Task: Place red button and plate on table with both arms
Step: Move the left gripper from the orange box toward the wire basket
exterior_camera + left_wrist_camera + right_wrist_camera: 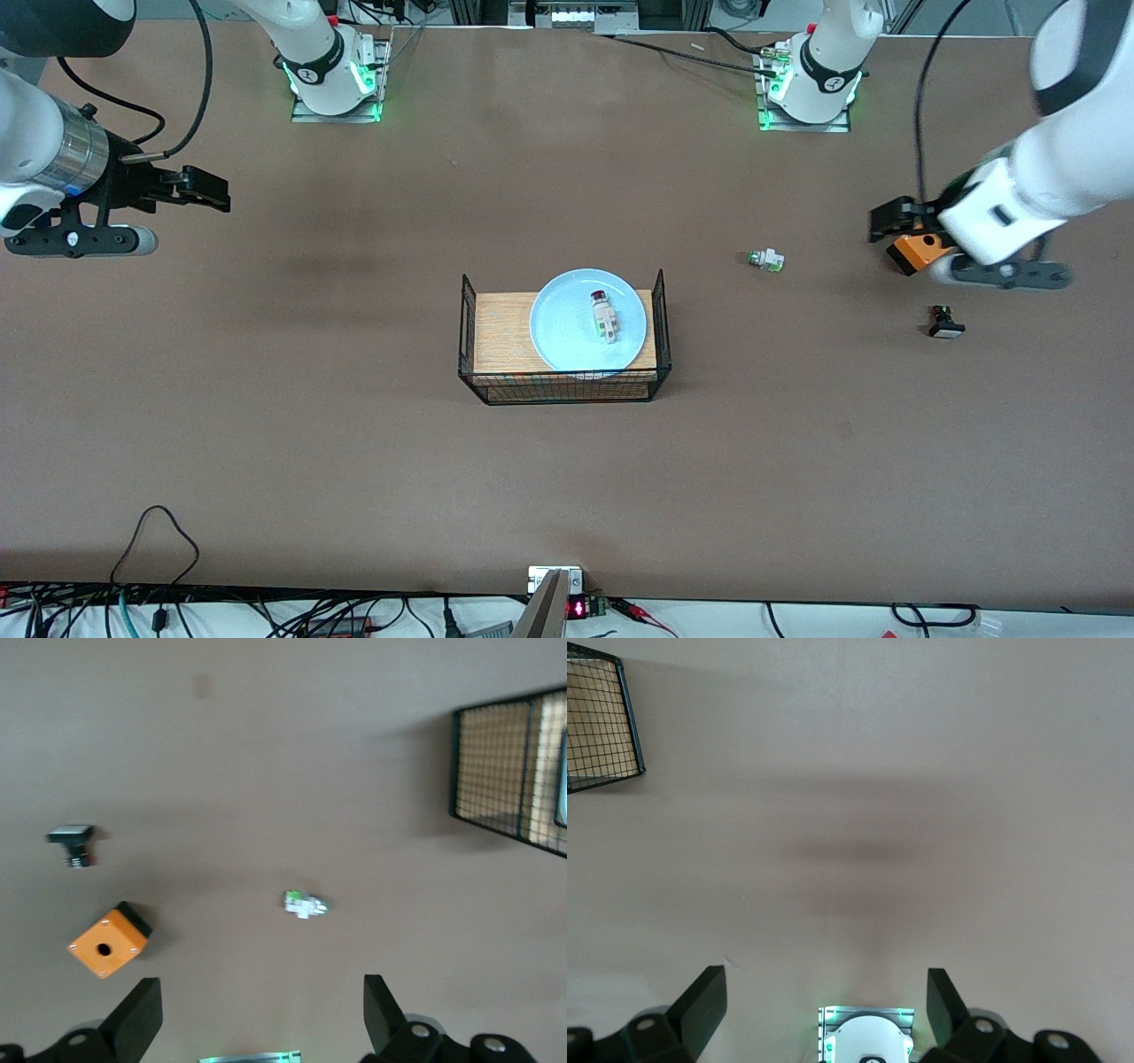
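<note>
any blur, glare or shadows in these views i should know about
Front view: even light, no glare; the red button on the plate is sharp, green glow at both arm bases. Left wrist view: slightly soft, white switch smeared. Right wrist view: faint blurred shadow bands on the table, no glare.

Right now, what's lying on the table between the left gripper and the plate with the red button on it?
In the front view, only the small white switch lies on the table between the left gripper and the plate holding the red button.
</note>
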Tool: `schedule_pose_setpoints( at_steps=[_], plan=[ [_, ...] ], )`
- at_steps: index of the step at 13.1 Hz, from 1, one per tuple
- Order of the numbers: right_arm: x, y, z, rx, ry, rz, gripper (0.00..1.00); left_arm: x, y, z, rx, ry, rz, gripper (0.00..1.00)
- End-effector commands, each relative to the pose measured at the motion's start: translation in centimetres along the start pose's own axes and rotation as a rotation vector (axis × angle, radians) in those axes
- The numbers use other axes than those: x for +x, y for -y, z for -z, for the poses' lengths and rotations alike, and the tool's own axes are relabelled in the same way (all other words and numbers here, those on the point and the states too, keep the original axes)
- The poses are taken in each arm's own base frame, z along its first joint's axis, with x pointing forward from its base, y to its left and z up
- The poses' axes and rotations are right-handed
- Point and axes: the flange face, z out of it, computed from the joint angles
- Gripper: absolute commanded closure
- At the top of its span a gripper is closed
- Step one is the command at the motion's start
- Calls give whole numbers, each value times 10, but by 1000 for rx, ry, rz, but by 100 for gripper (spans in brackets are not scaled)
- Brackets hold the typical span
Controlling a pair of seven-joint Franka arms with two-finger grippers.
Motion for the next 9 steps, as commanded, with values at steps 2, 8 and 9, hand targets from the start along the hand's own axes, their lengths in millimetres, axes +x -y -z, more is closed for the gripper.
schedule_pose_setpoints(
  at_steps=[2,8,9],
  plan=[
    [1,8,6,-12,-9,2,0,11,-93,-9,14,-20,-139,0],
    [17,4,1,-9,-49,-13,0,38,-232,-43,-46,-174,-118,0],
    [27,7,-11,-10,-39,-15,0,38,-255,-49,-48,-167,-121,0]
  ],
)
